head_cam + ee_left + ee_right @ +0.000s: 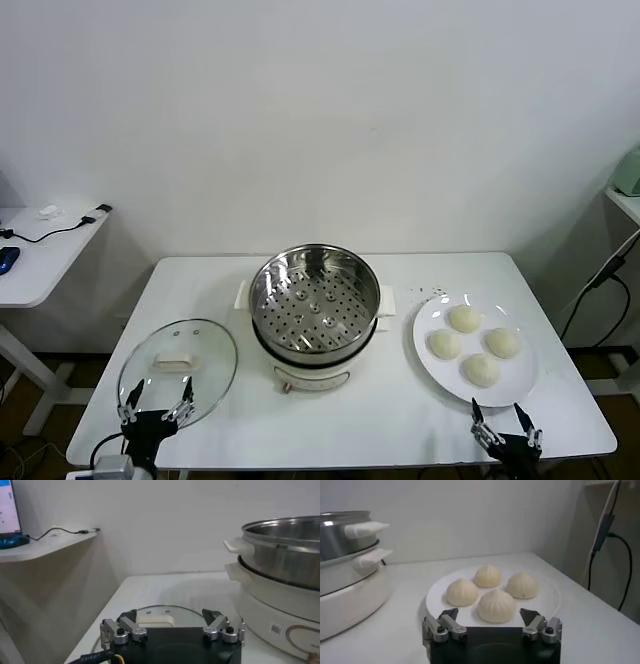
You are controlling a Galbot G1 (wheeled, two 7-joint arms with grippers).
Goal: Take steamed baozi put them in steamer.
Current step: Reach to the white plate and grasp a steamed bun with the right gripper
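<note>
Both sets of fingers, right gripper (505, 418) and left gripper (157, 400), are gaping wide, holding nothing; four baozi (495, 605) are sitting just beyond the right fingers, ready for lifting into the steamer (313, 306).

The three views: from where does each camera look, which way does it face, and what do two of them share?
Head view: above, looking down at the table; both open grippers show at the near edge, left gripper by the lid, right gripper by the plate.
Left wrist view: low, facing across the lid to the steamer; left gripper shows.
Right wrist view: low, facing the four baozi; right gripper shows.
Both wrist views share the steamer.
</note>
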